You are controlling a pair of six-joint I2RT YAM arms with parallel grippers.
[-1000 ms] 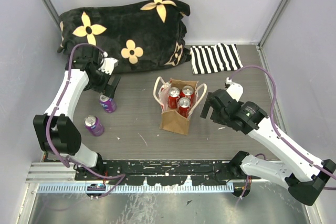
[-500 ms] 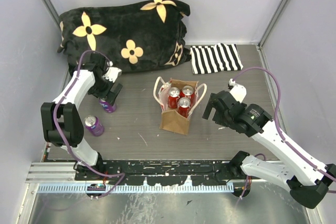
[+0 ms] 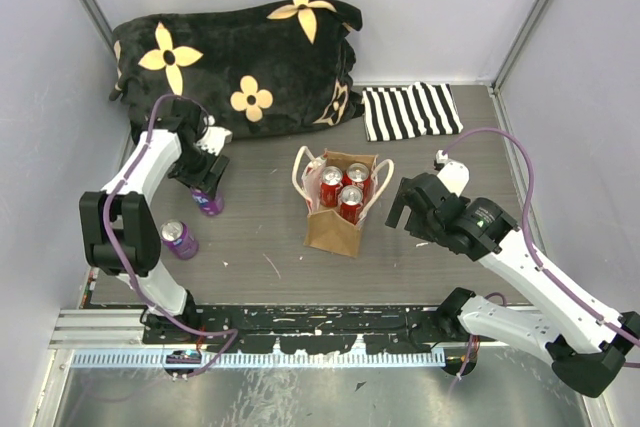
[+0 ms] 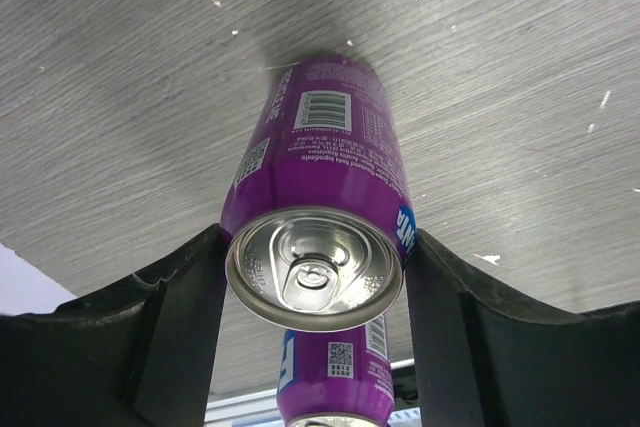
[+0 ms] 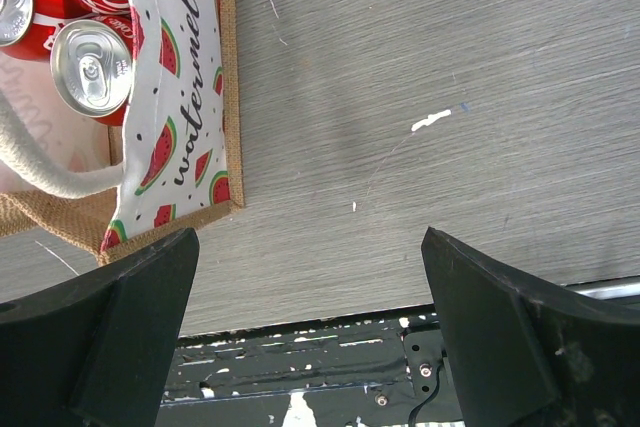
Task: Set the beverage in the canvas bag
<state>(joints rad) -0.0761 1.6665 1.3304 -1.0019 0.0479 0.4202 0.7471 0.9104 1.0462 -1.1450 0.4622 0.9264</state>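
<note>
Snugly gripped, glossy cylindrical purple can [image 4: 318, 197]

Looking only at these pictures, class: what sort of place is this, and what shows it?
Probably a robot test cell: plain grey panel walls enclose a grey wood-grain table, and two white-and-black robot arms mount on a metal rail.

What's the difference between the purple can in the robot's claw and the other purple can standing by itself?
The gripped purple can sits between the fingers of the left gripper, which look pressed against its sides; the free purple can has nothing touching it. The gripped purple can stands nearer the flowered cushion; the free purple can stands nearer the arms' bases. Both are purple, upright on the table, and outside the canvas bag.
</note>
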